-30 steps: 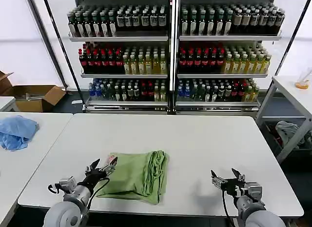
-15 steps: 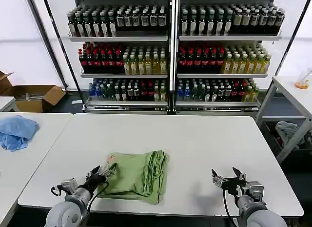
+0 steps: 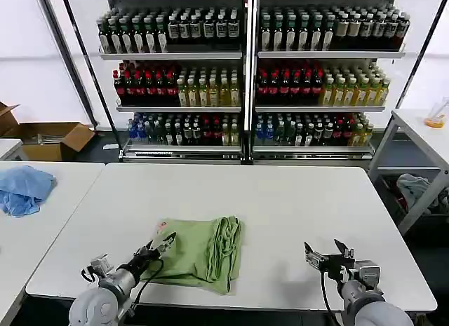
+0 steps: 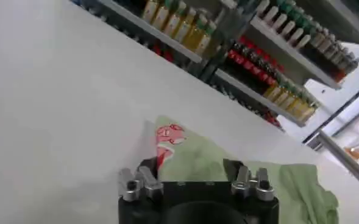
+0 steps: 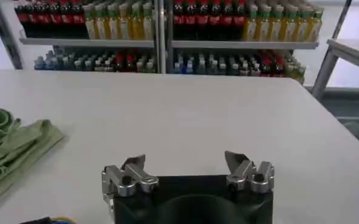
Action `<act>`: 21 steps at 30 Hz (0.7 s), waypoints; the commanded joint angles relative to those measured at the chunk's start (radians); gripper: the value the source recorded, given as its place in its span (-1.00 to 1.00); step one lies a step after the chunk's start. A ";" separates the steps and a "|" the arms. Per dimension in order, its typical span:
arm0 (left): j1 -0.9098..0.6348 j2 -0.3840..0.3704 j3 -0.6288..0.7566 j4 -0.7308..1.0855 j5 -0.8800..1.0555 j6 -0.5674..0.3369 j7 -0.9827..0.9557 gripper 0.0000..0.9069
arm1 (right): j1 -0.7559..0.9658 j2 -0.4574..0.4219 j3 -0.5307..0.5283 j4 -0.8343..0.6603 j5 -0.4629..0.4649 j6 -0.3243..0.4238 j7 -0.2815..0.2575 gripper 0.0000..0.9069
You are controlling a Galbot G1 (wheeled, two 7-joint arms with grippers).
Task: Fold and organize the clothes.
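White table (image 3: 280, 200), lower centre of frame. Behind it, shelves of bottles (image 3: 245, 73); labels unreadable. Folded green shirt (image 3: 203, 249) lies lower left of centre, red-and-white print (image 4: 167, 135) showing, wording illegible. Left gripper (image 3: 160, 247) at shirt's edge, fingers spread. Right gripper (image 3: 327, 256) lower right, fingers wide, empty.

Shirt (image 3: 203, 250) on table (image 3: 295, 207), between both hands.
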 commanded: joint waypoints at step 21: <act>0.005 -0.046 -0.299 -0.057 -0.361 0.011 -0.001 -0.93 | 0.006 -0.002 -0.001 -0.001 0.004 0.002 0.000 1.00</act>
